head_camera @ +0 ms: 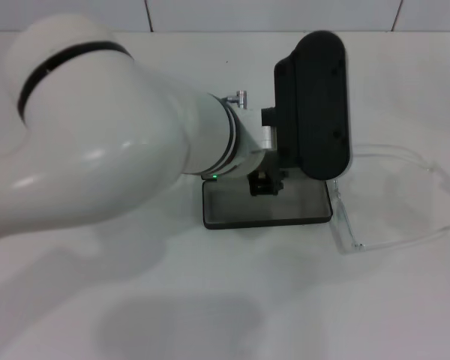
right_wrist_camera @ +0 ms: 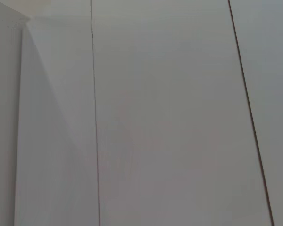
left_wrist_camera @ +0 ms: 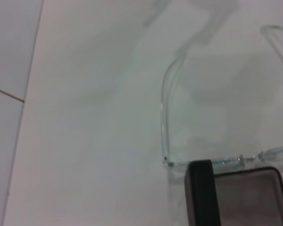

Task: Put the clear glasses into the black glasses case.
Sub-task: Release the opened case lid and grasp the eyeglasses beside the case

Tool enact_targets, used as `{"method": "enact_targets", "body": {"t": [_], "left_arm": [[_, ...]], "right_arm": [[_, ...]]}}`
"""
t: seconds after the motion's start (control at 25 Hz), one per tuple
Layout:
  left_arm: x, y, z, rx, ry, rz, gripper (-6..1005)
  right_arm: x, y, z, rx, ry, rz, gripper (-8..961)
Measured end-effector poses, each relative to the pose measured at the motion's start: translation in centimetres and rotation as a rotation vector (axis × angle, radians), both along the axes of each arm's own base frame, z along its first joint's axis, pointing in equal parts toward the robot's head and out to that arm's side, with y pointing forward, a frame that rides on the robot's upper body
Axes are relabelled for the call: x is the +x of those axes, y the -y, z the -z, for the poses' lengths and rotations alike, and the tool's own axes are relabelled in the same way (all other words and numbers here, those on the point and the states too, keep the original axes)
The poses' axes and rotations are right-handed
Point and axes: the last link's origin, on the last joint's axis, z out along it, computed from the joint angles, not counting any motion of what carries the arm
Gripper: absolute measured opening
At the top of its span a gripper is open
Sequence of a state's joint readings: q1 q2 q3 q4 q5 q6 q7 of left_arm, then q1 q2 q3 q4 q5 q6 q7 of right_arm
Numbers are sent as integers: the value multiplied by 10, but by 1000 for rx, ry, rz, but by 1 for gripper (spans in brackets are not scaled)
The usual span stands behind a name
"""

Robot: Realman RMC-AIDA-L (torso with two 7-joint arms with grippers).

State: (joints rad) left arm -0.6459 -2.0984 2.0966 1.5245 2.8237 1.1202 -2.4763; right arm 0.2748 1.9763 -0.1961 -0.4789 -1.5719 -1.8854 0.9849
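Observation:
The black glasses case [head_camera: 285, 206] lies open on the white table, its grey lining facing up. My left gripper [head_camera: 265, 182] hangs low over the case's far edge, under the arm's black wrist housing [head_camera: 315, 105]; I cannot make out how its jaws stand. The clear glasses [head_camera: 345, 225] rest on the table just right of the case, lens side against the case's right end and arms pointing right. The left wrist view shows the clear glasses [left_wrist_camera: 163, 122] beside a corner of the black glasses case [left_wrist_camera: 245, 197]. My right gripper is out of view.
My big white left arm [head_camera: 97, 142] crosses the left half of the head view and hides the table behind it. The white table [head_camera: 225, 300] meets a tiled wall [head_camera: 270, 13] at the back. The right wrist view holds only white panels [right_wrist_camera: 170, 117].

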Motion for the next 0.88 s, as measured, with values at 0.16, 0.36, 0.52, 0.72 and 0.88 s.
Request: {"method": "enact_targets", "body": {"t": [0.16,0.36,0.52,0.72,0.88], "left_arm": [[13,8,-8,-10,15,20,454],[40,27,-22,-44,126,53,453],[56,32,-47,-61,293,23,452],[59,28,-94,-76,560,-37,450],[55,21,-147,-80,815,-89,449]], "right_arm": [[4,-5,2,-8,11,36,851],[19,-18,17,-78,75,169,850],[18,-25,29,-164,134,175,850],[9,-37,37,-303,226,173,850],[1,-53,53,-484,384,241,846]]}}
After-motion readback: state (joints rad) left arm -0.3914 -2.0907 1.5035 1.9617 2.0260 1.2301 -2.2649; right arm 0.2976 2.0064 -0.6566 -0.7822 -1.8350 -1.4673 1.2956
